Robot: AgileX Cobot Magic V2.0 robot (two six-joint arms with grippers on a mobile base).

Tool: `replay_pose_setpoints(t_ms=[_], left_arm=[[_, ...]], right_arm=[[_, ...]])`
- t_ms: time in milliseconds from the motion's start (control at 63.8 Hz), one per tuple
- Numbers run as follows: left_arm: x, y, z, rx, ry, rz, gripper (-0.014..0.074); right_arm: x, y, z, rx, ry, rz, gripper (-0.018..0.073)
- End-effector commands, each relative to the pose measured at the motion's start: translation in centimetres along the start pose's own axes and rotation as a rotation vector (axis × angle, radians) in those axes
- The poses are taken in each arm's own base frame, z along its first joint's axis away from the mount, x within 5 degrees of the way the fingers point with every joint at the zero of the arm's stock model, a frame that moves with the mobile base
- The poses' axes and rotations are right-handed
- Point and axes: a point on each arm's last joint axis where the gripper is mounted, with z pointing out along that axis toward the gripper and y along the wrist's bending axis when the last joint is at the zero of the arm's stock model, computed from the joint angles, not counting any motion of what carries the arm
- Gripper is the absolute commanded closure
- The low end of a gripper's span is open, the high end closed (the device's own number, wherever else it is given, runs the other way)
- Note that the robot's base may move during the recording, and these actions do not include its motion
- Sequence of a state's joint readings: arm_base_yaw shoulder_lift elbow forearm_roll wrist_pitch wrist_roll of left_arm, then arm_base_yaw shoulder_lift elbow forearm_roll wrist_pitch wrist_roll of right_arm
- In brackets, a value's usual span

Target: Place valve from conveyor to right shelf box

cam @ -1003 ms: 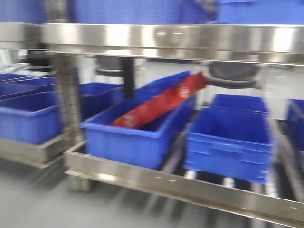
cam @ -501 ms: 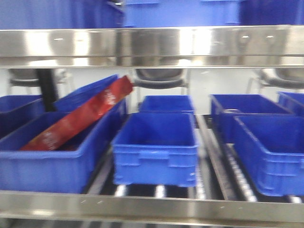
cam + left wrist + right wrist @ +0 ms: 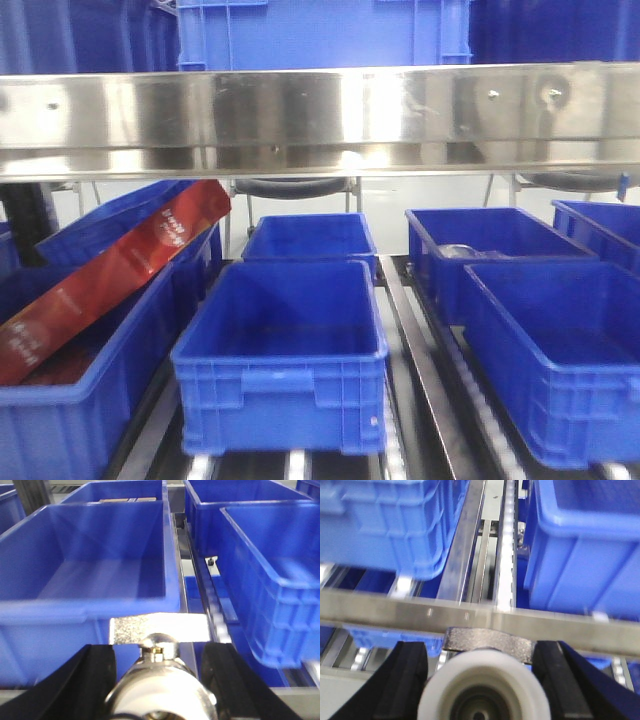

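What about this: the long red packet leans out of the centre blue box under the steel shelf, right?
Wrong box. The front view shows the red packet leaning out of the box at picture left; the centre box looks empty. Both sit under the steel shelf.

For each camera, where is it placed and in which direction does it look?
Front view: outside the shelf, facing it level; blue boxes, red package; no robot part.
Left wrist: behind the left gripper, whose fingers frame a silvery valve, facing the boxes.
Right wrist: behind the right gripper, fingers around a whitish round fitting, looking down at the steel rail.
All three share the blue boxes.
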State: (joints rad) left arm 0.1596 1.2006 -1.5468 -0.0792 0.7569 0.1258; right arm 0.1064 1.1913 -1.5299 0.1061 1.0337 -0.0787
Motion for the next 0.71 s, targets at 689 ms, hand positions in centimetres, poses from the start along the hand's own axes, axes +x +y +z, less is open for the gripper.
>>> replay_pose_setpoints(t_ms=[689], left_arm=[[-0.87,-0.08,-0.69,0.001,-0.072,-0.009,0.0708]], right_arm=[[-0.87,-0.01,-1.02,0.008,-0.094,-0.005,0.0713]])
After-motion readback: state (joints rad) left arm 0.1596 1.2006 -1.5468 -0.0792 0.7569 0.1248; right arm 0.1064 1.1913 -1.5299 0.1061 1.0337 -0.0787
